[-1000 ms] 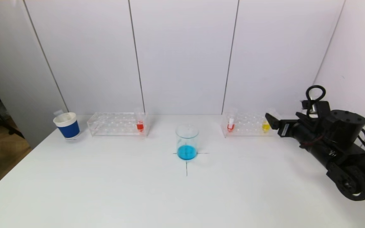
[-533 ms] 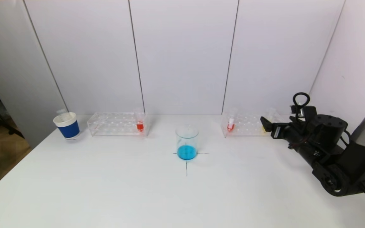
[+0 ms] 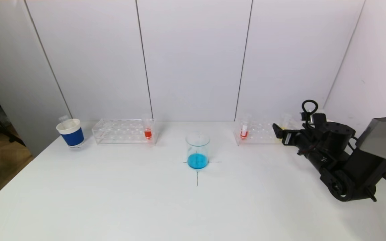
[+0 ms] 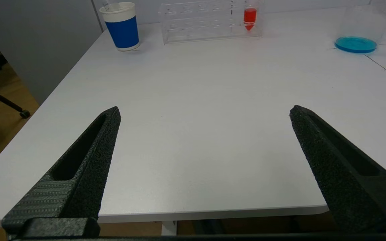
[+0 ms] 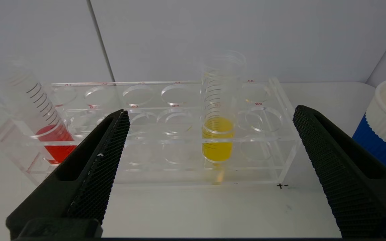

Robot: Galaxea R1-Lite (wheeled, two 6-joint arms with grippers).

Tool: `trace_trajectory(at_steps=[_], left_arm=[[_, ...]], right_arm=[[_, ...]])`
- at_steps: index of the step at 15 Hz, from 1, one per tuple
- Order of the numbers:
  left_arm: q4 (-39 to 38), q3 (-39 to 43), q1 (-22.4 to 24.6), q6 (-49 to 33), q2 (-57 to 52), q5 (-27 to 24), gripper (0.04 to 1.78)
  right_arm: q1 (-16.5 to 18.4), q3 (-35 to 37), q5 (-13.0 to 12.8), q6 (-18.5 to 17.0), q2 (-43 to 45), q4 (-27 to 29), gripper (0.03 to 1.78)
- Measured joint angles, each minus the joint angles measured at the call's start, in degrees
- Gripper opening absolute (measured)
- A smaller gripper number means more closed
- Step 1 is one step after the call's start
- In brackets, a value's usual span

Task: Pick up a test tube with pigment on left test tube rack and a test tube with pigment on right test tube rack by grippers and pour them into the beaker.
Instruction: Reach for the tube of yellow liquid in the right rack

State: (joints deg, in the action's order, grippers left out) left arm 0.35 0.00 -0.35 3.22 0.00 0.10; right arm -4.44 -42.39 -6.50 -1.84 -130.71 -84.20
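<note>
A clear beaker (image 3: 198, 150) with blue liquid stands on a cross mark at the table's centre. The left rack (image 3: 122, 131) holds a red-filled test tube (image 3: 148, 130) at its right end. The right rack (image 3: 258, 132) holds a red tube (image 3: 244, 129) and a yellow tube (image 5: 218, 134). My right gripper (image 3: 278, 132) hovers open just in front of the yellow tube, which lines up between its fingers (image 5: 112, 150) without touching them. My left gripper (image 4: 204, 112) is open over the table's near edge, far from the left rack (image 4: 196, 23), and holds nothing.
One blue-and-white cup (image 3: 70, 133) stands left of the left rack. Another blue-and-white cup (image 5: 384, 127) stands close beside the right rack's outer end. The wall rises directly behind both racks. The right arm's bulk (image 3: 347, 167) fills the table's right side.
My right arm has come down and moved in towards the right rack. Its gripper now covers the yellow tube's liquid in the head view. Nothing else moved.
</note>
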Motion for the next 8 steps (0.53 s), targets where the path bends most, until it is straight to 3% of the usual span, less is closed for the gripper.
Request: trace_trajectory(at_steps=[8], left_arm=[[0.0,0.0,0.0,0.0,0.0,0.0,1.76]], right_arm=[[0.5,-4.1,0.0,0.3,-3.3,0.5,1.77]])
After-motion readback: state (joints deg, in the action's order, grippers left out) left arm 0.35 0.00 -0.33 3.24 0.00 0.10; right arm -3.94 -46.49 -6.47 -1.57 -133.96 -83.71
